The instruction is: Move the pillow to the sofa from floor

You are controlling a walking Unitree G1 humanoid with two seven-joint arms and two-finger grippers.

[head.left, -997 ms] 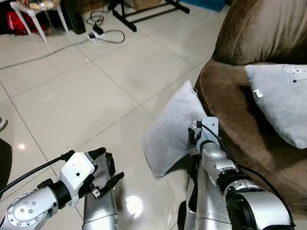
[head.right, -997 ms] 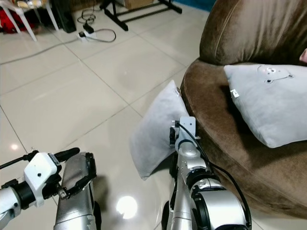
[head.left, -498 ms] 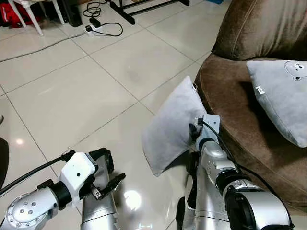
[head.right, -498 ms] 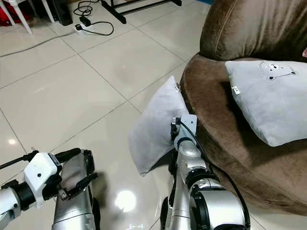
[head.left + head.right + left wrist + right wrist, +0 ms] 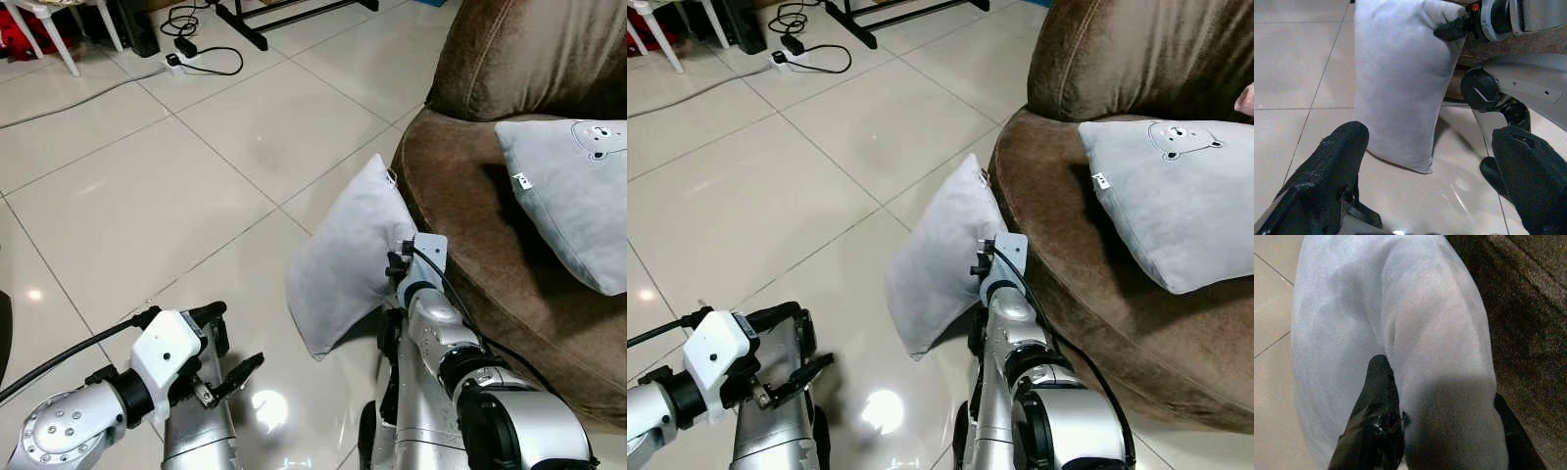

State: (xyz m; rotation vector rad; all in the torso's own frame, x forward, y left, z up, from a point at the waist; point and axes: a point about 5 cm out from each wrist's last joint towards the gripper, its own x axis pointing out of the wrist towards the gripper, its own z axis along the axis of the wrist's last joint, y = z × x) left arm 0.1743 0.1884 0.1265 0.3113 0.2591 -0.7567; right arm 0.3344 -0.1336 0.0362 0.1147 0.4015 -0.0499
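Observation:
A grey pillow (image 5: pixel 343 255) stands on edge on the tiled floor, leaning against the front of the brown sofa (image 5: pixel 470 215). My right gripper (image 5: pixel 400 266) is at the pillow's sofa-side edge. In the right wrist view it is shut on the pillow (image 5: pixel 1400 308), with a fold of fabric bulging between the black fingers (image 5: pixel 1376 406). My left gripper (image 5: pixel 233 341) hangs low to the left, short of the pillow and apart from it. In the left wrist view its fingers (image 5: pixel 1332 166) stand wide open, with the pillow (image 5: pixel 1400 73) ahead of them.
A second grey pillow (image 5: pixel 573 196) with a bear face lies on the sofa seat. Bare tiled floor (image 5: pixel 147 176) stretches to the left. At the back are a power strip with cable (image 5: pixel 186 64), a black stand's legs (image 5: pixel 284 15) and white chair legs (image 5: pixel 59 39).
The head view has shifted and tilted a little. My right gripper stays shut on the pillow's edge and my left gripper stays open; the pillow still rests against the sofa.

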